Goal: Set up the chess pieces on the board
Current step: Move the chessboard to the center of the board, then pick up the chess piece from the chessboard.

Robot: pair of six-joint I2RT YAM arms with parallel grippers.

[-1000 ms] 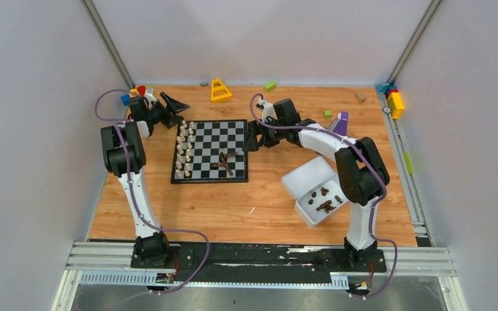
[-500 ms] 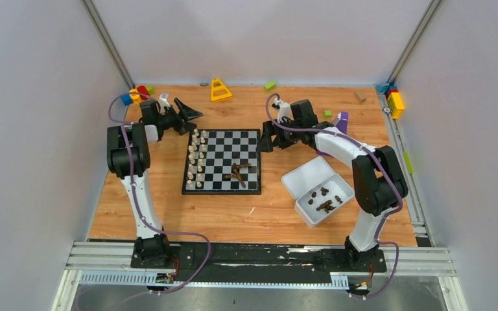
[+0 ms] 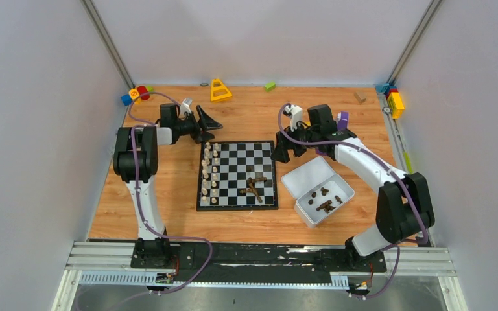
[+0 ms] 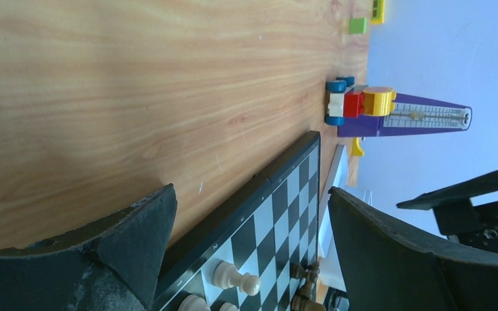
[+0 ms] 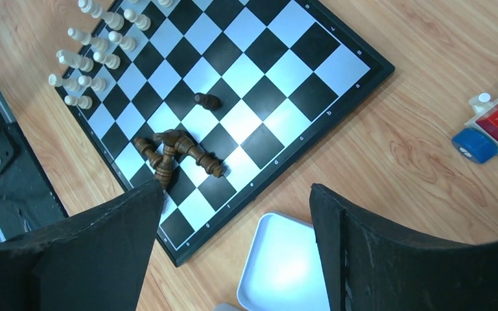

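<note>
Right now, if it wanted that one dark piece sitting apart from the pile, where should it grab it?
Probably from straight above, pinching its slim middle. The dark piece sits alone on its square, clear of the tangled pile, so there is free room on either side. Whether it stands or lies, I cannot tell.

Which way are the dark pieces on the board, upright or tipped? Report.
Tipped: most dark pieces lie on their sides in a heap on the board.
</note>
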